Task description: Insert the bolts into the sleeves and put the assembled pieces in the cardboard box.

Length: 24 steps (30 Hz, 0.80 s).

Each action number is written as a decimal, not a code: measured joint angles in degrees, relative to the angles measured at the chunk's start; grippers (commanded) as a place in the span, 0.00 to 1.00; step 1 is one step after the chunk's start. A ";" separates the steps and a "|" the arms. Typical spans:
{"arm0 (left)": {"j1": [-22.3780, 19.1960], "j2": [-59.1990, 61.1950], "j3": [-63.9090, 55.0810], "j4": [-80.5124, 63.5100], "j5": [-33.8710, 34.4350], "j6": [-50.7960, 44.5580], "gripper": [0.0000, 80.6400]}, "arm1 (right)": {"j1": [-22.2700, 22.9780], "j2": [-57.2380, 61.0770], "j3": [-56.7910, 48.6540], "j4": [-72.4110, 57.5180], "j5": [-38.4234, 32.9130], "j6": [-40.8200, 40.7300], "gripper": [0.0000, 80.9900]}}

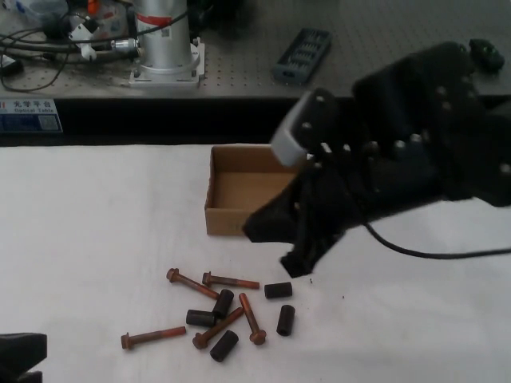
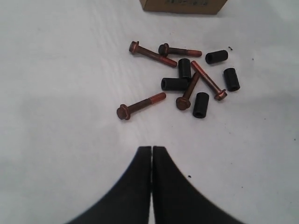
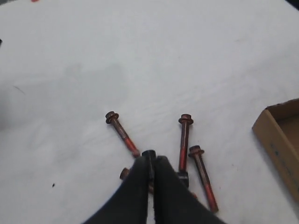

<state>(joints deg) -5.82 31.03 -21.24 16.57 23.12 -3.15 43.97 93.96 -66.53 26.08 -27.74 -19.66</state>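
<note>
right end effector (image 3: 152, 159) closed near bolts (image 3: 184, 140), left end effector (image 2: 152, 149) closed.

Blue label (image 1: 29, 114) on rear bench (image 1: 383, 32): print reads "光学平台 / Optical Table".

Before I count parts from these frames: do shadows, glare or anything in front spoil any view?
High view: even light, no glare, but a dark arm covers part of the box. Left wrist view: bolts and sleeves cast only short soft shadows. Right wrist view: the right claw blocks some bolts; faint shadow on the cloth.
</note>
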 measured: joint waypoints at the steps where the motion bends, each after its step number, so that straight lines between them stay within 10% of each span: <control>1: 0.00 0.00 0.00 0.00 0.00 -0.24 0.01 | 0.45 1.31 -1.35 0.66 0.28 -0.15 0.05; 17: 0.00 0.00 -0.27 4.71 -10.71 -5.32 0.01 | 7.93 17.12 -15.59 7.22 6.33 -0.51 0.02; 24: 0.00 0.00 -0.27 9.50 -16.30 -5.35 0.01 | 11.12 21.52 -15.77 7.93 7.06 -0.51 0.47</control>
<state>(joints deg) -5.82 31.03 -21.51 26.06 6.82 -8.50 55.09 115.48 -82.30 34.01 -20.69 -20.17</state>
